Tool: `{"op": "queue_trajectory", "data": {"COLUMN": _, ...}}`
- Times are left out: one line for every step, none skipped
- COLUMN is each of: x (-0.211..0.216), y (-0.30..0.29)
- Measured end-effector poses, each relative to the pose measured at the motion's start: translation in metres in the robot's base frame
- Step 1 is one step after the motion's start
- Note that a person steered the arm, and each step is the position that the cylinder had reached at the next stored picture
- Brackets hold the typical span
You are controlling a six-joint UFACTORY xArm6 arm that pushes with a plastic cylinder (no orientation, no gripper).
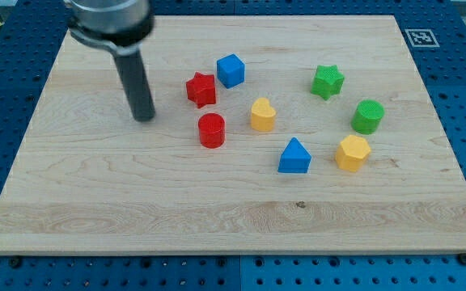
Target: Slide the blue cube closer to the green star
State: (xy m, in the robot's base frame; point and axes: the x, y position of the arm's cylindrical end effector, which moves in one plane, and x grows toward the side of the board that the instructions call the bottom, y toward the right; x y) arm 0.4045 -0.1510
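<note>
The blue cube [230, 70] sits on the wooden board [95, 210] at the upper middle, touching or nearly touching the red star [201, 89] at its lower left. The green star [328, 82] lies to the view's right of the cube, with a wide gap between them. My tip [144, 118] rests on the board to the view's left of the red star and the red cylinder [211, 130], well left of the blue cube and apart from every block.
A yellow block [262, 115] lies below the gap between cube and star. A blue triangular block [294, 156], a yellow hexagonal block [352, 152] and a green cylinder [368, 116] sit lower right. A marker tag [421, 37] is beyond the board's top right corner.
</note>
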Motion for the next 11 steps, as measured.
{"op": "queue_trajectory", "data": {"x": -0.054, "y": -0.01}}
{"op": "queue_trajectory", "data": {"x": -0.072, "y": -0.009}}
{"op": "queue_trajectory", "data": {"x": -0.078, "y": -0.009}}
{"op": "queue_trajectory", "data": {"x": -0.087, "y": -0.009}}
{"op": "queue_trajectory", "data": {"x": -0.087, "y": -0.009}}
{"op": "queue_trajectory", "data": {"x": -0.084, "y": 0.002}}
{"op": "queue_trajectory", "data": {"x": -0.076, "y": 0.031}}
{"op": "queue_trajectory", "data": {"x": -0.075, "y": 0.068}}
{"op": "queue_trajectory", "data": {"x": -0.075, "y": 0.099}}
{"op": "queue_trajectory", "data": {"x": -0.07, "y": 0.115}}
{"op": "queue_trajectory", "data": {"x": -0.054, "y": 0.118}}
